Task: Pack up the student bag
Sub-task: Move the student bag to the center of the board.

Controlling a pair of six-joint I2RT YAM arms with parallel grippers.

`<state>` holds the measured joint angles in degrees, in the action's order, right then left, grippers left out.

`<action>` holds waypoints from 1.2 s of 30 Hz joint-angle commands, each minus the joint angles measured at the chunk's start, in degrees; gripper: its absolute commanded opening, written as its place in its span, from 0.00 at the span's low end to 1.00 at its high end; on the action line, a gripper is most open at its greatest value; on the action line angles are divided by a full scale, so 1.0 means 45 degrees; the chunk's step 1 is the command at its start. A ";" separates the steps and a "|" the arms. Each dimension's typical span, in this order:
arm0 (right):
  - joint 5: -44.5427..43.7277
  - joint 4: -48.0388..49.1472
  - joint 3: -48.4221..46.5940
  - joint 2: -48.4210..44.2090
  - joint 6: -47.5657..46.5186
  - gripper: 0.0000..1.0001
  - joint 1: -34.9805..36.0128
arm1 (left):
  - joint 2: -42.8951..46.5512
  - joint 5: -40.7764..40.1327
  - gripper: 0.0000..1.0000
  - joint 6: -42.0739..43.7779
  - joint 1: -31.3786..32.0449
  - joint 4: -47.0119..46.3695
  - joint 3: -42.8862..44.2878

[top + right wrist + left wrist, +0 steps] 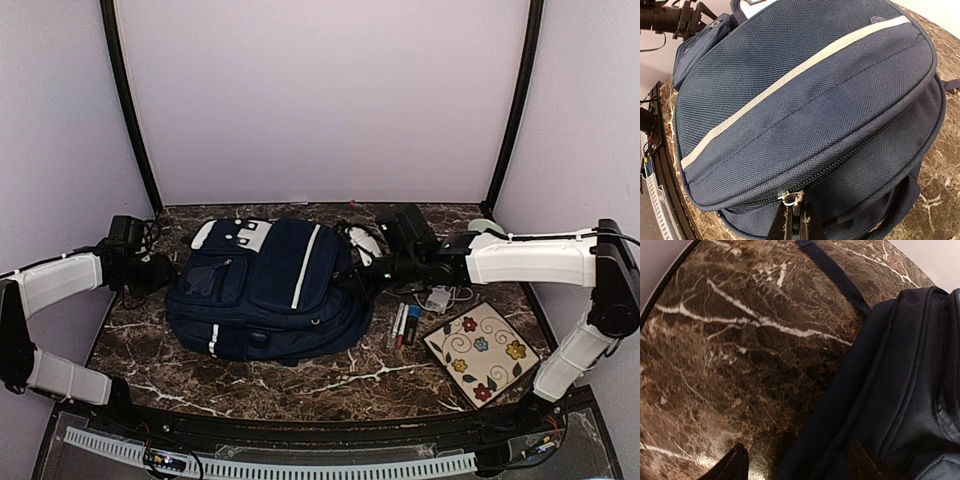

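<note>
The student bag [265,290], navy with white stripes and a pale grey patch, lies flat in the middle of the marble table [300,385]. My left gripper [160,272] is at the bag's left side. In the left wrist view this gripper [800,465] is open, its dark fingertips [735,462] wide apart, with the bag's edge [900,380] between them and a dark strap [835,275] lying on the marble. My right gripper [365,280] is at the bag's right side. In the right wrist view it [799,215] is shut on the metal zipper pull [794,197] of the bag [790,90].
Right of the bag lie several markers [405,322], a white charger with cable [438,298] and a flower-patterned notebook [482,350]. A white object [365,240] sits behind the bag's right corner. Lilac walls close in the back and both sides.
</note>
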<state>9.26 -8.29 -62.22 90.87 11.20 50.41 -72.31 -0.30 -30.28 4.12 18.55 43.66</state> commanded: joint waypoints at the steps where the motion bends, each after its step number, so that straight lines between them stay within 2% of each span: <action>1: -0.0225 0.0468 -0.0119 -0.0010 -0.0105 0.00 -0.0465 | 0.1150 0.1004 0.65 -0.1212 0.0005 -0.1729 -0.1609; 4: 0.0038 0.0541 -0.0461 0.0471 -0.0106 0.00 -0.0769 | 0.1613 0.2025 0.63 -0.1133 0.0586 -0.2431 -0.2700; 8: 0.0640 0.1309 -0.0762 0.1156 -0.0104 0.00 -0.1202 | 0.3013 0.2007 0.63 -0.0943 0.2732 -0.2977 -0.3717; 10: 0.0787 0.1482 -0.1605 0.1713 -0.0273 0.00 -0.1285 | 0.3716 0.2257 0.63 -0.1238 0.3472 -0.2912 -0.4234; 13: 0.1058 0.1174 -0.2916 0.2596 -0.0472 0.00 -0.1282 | 0.4924 0.2124 0.57 -0.1604 0.4496 -0.2377 -0.4762; 17: 0.1654 0.1275 -0.4327 0.3456 -0.0525 0.00 -0.1299 | 0.6420 0.2177 0.50 -0.0382 0.6354 -0.1987 -0.4830; 20: 0.2071 0.1133 -0.5043 0.3859 -0.0677 0.00 -0.1287 | 0.6965 0.1669 0.44 0.0855 0.8170 -0.1232 -0.3460; 21: 0.2281 0.1083 -0.5164 0.3926 -0.0761 0.00 -0.1284 | 0.6902 0.1428 0.43 0.1398 0.9187 -0.1114 -0.2923; 24: 0.2671 0.0940 -0.5248 0.3963 -0.1144 0.00 -0.1298 | 0.5894 0.0658 0.42 0.3671 1.1481 -0.0623 -0.0910; 26: 0.2883 0.0787 -0.5172 0.3801 -0.1424 0.00 -0.1267 | 0.4646 0.1126 0.45 0.5275 1.2315 0.0165 0.0636; 31: 0.3155 0.0505 -0.4887 0.3360 -0.1932 0.00 -0.1269 | 0.1883 0.4075 0.59 0.8101 1.2415 0.1524 0.4347; 34: 0.3172 0.0439 -0.4690 0.3148 -0.1996 0.00 -0.1253 | 0.1321 0.4381 0.66 0.9264 1.2368 0.0803 0.5554; 36: 0.3196 0.0470 -0.4573 0.3052 -0.2001 0.00 -0.1225 | 0.1276 0.4983 0.75 0.9632 1.1797 0.0030 0.5774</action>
<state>11.81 -9.54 -83.18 109.32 0.80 40.40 -67.16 18.02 0.82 60.90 39.48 62.41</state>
